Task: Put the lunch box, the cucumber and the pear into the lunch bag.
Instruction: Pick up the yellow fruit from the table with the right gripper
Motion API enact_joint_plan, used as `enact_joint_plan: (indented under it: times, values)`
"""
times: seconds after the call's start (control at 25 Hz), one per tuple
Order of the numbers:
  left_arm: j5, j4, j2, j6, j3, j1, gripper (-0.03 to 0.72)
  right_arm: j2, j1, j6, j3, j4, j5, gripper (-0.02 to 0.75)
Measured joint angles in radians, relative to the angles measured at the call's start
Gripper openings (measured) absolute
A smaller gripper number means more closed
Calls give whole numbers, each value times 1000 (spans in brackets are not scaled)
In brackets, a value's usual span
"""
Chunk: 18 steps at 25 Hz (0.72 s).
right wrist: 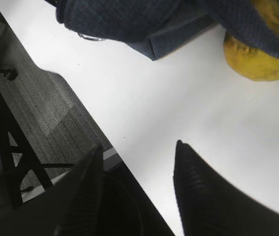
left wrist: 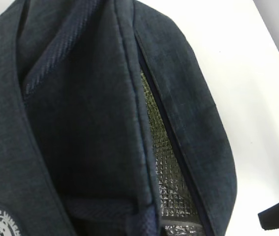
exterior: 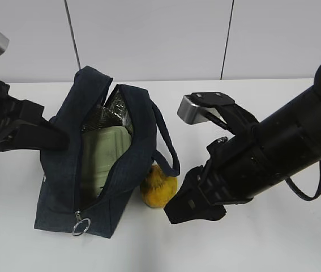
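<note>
Pear (exterior: 158,186) just beside right gripper (exterior: 193,205)

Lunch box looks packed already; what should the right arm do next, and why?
Probably ease the open right gripper toward the pear and close on it: the pear sits on the table against the lunch bag, while the lunch box is inside.

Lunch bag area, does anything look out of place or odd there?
Only the pear: it sits on the table against the lunch bag, tucked under its handle loop, while the lunch box is already inside.
</note>
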Motion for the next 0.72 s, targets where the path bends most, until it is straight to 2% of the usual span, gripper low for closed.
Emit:
enact_joint_plan:
  times: [0.16, 0.48, 0.72]
  values:
    - [0, 0, 0, 0, 0, 0, -15, 4, 0, -110, 40, 64, -49, 349]
    - [0, 0, 0, 0, 0, 0, -15, 31, 0, -474, 104, 390, -109, 334]
    - [0, 0, 0, 0, 0, 0, -15, 64, 0, -634, 109, 425, -172, 340]
